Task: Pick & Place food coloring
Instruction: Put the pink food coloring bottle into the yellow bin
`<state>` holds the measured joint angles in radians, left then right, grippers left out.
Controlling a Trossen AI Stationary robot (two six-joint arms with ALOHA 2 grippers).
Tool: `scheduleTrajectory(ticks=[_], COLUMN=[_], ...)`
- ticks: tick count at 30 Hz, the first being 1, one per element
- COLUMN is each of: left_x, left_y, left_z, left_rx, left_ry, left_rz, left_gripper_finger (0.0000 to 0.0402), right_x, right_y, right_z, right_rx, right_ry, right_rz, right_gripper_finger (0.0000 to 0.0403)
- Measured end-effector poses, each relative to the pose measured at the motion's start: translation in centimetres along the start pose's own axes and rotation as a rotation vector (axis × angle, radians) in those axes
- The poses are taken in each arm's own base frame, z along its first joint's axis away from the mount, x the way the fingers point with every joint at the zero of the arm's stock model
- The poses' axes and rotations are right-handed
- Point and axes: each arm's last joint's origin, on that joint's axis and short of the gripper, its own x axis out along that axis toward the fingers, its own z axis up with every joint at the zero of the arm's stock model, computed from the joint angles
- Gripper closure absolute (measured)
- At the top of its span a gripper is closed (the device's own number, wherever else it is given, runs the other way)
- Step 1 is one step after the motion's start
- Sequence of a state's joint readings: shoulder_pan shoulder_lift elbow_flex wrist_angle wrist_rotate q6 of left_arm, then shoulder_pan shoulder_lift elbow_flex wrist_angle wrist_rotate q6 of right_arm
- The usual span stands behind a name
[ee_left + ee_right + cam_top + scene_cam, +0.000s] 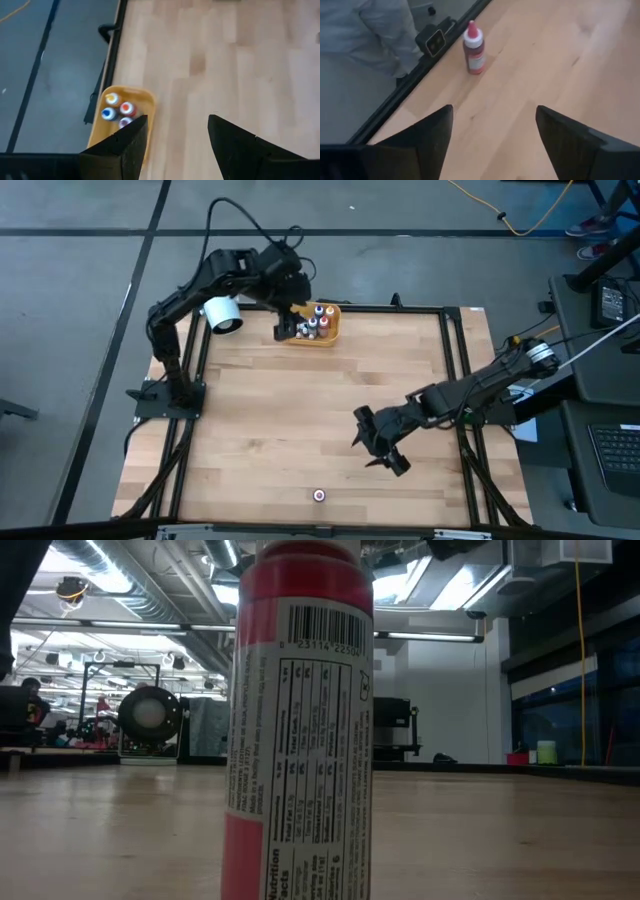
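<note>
One red food coloring bottle (300,720) stands upright and alone near the front edge of the wooden bench (300,410), so close to the low camera that it blocks the middle of that view; its white label carries a barcode with the digits "23114 22500" partly legible above a nutrition-facts panel whose small print is too fine to read, and "Facts" runs sideways at the bottom. In the right wrist view it shows a red pointed tip, a white collar and a dark red body, next to a small black device with a pale square on the bench's dark frame. The right hand (384,448) hovers above the bench, well apart from that bottle, its fingers spread and grasping nothing. At the far edge, a yellow-orange bin (333,328) holds more small bottles; the left wrist view shows four caps, blue, red, yellow and purple, with others hidden. The left hand (287,326) hangs just beside the bin, released and empty. One big white cylinder (223,313) lies near it.
</note>
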<state>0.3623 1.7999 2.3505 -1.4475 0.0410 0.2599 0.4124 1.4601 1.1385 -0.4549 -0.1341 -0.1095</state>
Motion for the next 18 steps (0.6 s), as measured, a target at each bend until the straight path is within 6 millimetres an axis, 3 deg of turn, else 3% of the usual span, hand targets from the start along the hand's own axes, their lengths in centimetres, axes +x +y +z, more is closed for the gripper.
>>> scheduleTrajectory(ticks=[9,18], left_x=[-6.5,-12.4], left_y=[-3.8,-5.8], left_z=[-0.7,-3.1], left_rx=[-0.043,-0.147], left_ry=[-0.186,-0.309], left_rz=[-0.018,0.076], left_gripper_finger=[0.0199,0.0199], right_x=[4.0,8.6], right_y=[-0.2,-0.7], right_z=[0.3,1.6], right_rx=[0.003,0.006], right_ry=[-0.056,-0.080], right_rz=[0.064,0.170], right_gripper_finger=[0.0116,0.0116])
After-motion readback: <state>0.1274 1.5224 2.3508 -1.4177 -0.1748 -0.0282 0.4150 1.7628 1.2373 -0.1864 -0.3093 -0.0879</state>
